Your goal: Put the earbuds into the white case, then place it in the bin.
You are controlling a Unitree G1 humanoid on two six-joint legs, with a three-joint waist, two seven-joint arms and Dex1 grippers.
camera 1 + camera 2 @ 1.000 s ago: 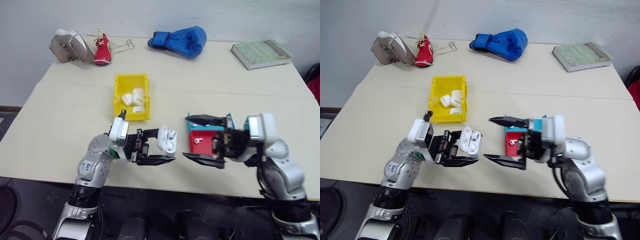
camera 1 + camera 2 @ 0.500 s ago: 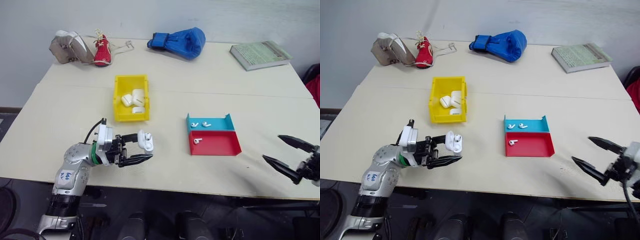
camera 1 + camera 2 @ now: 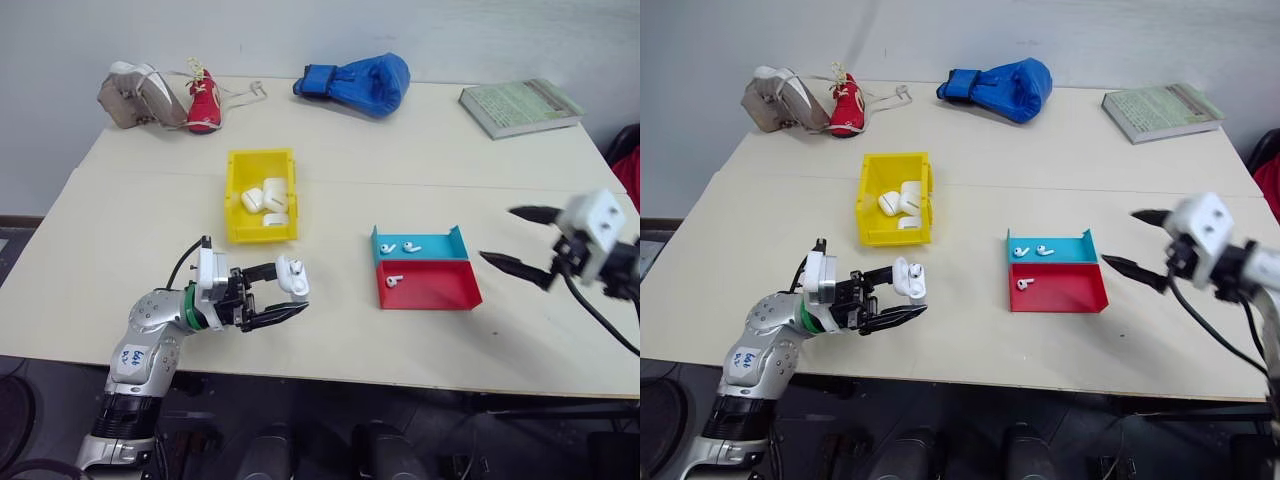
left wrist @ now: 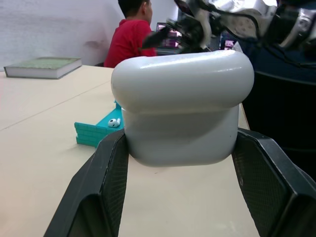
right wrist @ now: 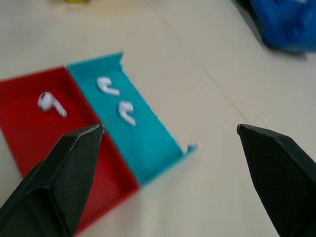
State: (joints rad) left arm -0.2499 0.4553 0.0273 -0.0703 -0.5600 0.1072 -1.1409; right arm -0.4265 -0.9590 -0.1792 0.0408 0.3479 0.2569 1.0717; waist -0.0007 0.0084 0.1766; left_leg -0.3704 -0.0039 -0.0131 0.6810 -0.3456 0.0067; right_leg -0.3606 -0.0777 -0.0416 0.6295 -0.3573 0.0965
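My left gripper [image 3: 290, 290] is shut on a white case [image 3: 292, 278], held just above the table near its front edge, in front of the yellow bin [image 3: 236, 205]. In the left wrist view the case [image 4: 180, 106] sits between both black fingers; I cannot tell whether its lid is fully down. Two earbuds [image 3: 400, 248] lie in the blue tray [image 3: 455, 243], and one earbud [image 3: 395, 281] lies in the red tray [image 3: 440, 290]. My right gripper [image 3: 498, 234] hangs open and empty to the right of the trays, pointing at them.
Three more white cases [image 3: 264, 198] lie in the bin. At the far edge are a blue boxing glove [image 3: 360, 80], a book [image 3: 520, 105], a grey pouch [image 3: 135, 95] and a small red shoe [image 3: 204, 103]. A person in a red shirt [image 4: 129, 42] shows in the left wrist view.
The right gripper, still open, swung away from the case to the front right, then moved to beside the trays. The left gripper carried the case left and down, then held still.
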